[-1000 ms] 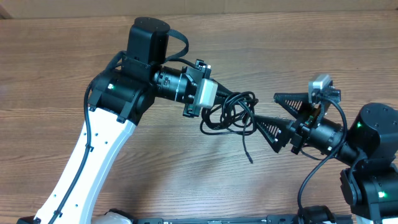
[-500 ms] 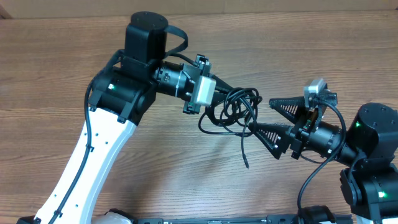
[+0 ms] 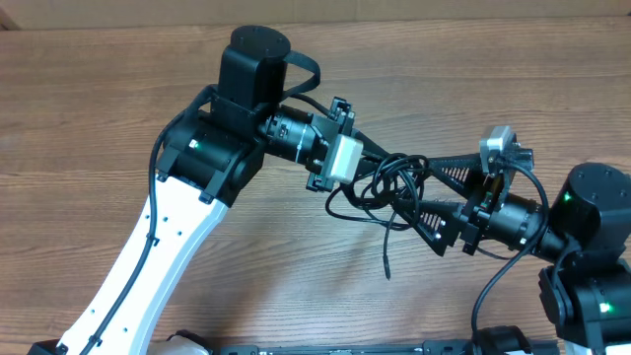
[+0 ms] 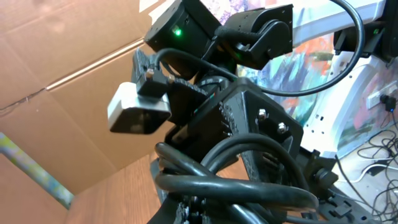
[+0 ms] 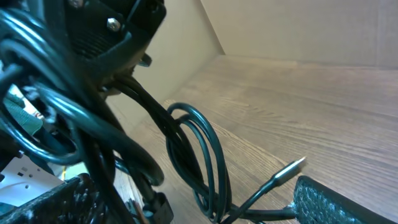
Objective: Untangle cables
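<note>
Several cables point(image 3: 392, 189), clamped in left hand point(image 3: 385, 164)

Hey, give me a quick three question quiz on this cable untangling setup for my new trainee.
1. True or false: the right gripper has its jaws wide open.
2. Which one holds the cables? A, left gripper; B, right gripper; C, neither.
3. In the right wrist view, what colour is the tip of the loose plug?
Key: 1 true; 2 A; 3 silver.
</note>
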{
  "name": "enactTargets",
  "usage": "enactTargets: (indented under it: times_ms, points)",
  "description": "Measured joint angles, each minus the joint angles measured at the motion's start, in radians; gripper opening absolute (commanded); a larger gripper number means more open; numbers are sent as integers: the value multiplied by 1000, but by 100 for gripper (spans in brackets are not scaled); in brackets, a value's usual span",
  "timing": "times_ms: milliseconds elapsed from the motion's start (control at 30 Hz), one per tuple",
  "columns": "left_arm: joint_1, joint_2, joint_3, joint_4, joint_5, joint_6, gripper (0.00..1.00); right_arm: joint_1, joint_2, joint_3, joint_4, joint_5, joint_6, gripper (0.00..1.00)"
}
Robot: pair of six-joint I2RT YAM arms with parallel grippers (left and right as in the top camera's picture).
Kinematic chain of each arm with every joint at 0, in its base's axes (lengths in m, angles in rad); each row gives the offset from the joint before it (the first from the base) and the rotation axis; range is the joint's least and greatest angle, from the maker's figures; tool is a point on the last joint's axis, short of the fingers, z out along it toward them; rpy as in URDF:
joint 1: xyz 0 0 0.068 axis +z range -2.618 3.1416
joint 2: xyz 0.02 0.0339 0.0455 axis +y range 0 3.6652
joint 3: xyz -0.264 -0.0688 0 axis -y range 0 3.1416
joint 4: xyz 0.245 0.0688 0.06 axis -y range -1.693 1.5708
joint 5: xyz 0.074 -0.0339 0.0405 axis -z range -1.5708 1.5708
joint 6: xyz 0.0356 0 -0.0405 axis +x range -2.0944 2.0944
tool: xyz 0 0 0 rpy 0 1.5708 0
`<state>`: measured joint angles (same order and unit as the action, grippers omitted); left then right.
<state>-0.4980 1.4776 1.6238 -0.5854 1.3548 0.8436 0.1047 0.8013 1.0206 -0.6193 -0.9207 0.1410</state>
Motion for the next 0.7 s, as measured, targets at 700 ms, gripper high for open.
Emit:
enactTargets:
  times_ms: [700]
  points:
    - [0,0,0,2,0,0,4,1,122,1,-27,118,42,100]
